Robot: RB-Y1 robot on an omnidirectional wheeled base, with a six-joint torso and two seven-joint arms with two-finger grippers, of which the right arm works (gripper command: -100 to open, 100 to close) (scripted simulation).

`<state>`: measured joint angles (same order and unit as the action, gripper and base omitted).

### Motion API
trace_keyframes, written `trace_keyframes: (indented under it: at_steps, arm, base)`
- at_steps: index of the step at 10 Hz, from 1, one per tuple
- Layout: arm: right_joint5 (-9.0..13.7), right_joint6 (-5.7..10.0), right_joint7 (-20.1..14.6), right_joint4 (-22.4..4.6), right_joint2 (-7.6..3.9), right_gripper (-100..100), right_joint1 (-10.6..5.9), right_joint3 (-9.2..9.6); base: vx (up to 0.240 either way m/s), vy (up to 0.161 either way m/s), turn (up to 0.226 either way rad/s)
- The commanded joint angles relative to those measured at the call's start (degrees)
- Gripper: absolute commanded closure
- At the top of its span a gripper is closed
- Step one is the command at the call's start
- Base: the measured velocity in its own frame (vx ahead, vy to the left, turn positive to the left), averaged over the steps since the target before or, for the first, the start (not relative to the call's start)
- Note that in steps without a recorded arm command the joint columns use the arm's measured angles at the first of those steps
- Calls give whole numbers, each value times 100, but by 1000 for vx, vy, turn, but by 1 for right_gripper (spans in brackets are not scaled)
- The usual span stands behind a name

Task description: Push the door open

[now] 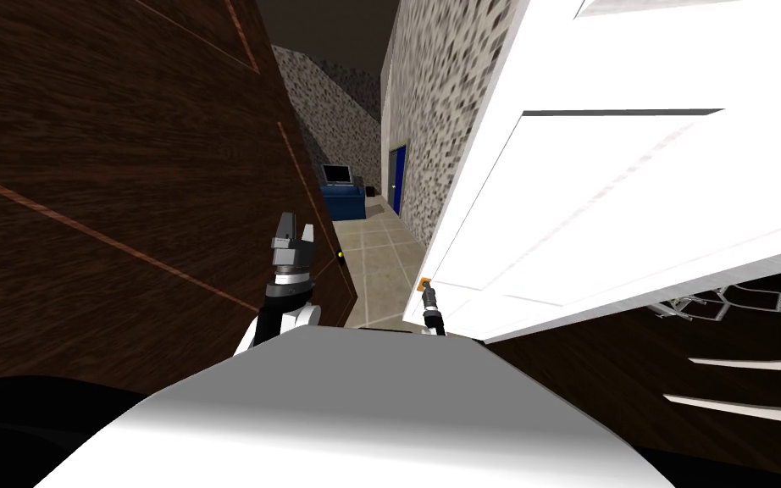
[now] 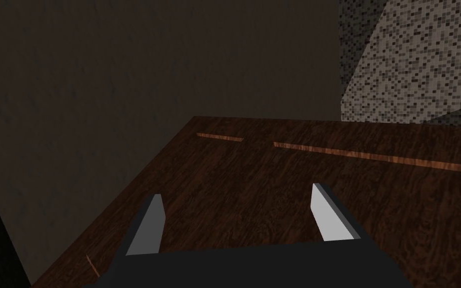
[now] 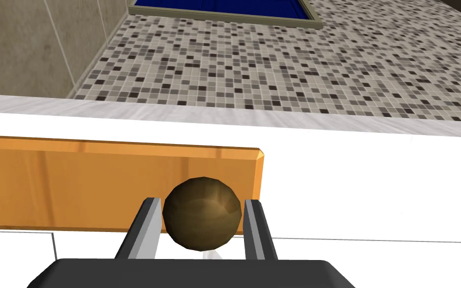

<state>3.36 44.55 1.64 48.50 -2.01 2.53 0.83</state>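
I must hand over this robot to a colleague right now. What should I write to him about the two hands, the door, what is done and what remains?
Right hand: shut on the round brown knob, which sits on an orange plate near the edge of the white door.
Left hand: open, holding nothing, close to the dark wooden panel.
Done: the knob is gripped. The door looks partly open, since the tiled hallway floor shows past its edge.
Left: push the door wider, probably with the right arm, then let go of the knob.
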Motion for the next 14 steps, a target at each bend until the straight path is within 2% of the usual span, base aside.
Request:
trace_keyframes:
  at_steps: [1,2,6,7,9,11,14]
  arm:
    - [3,11,-4,7,-2,100,-2,-4]
    - [20,-1,42,-39,-80,100,-44,-119]
    - [66,-2,138,-121,-193,100,-148,-386]
    - [63,-50,205,-80,-155,-100,-111,-315]
    - [77,-63,243,-101,-140,-100,-147,-325]
    - [108,-91,326,-148,-29,-100,-227,-346]
    - [152,-130,447,-215,352,-100,-343,-378]
  base:
    - [0,0,0]
    - [132,-13,-63]
    - [207,-34,-90]
    - [-7,-12,-181]
    - [-158,41,-64]
    - [-225,43,-106]
    - [-223,100,-122]
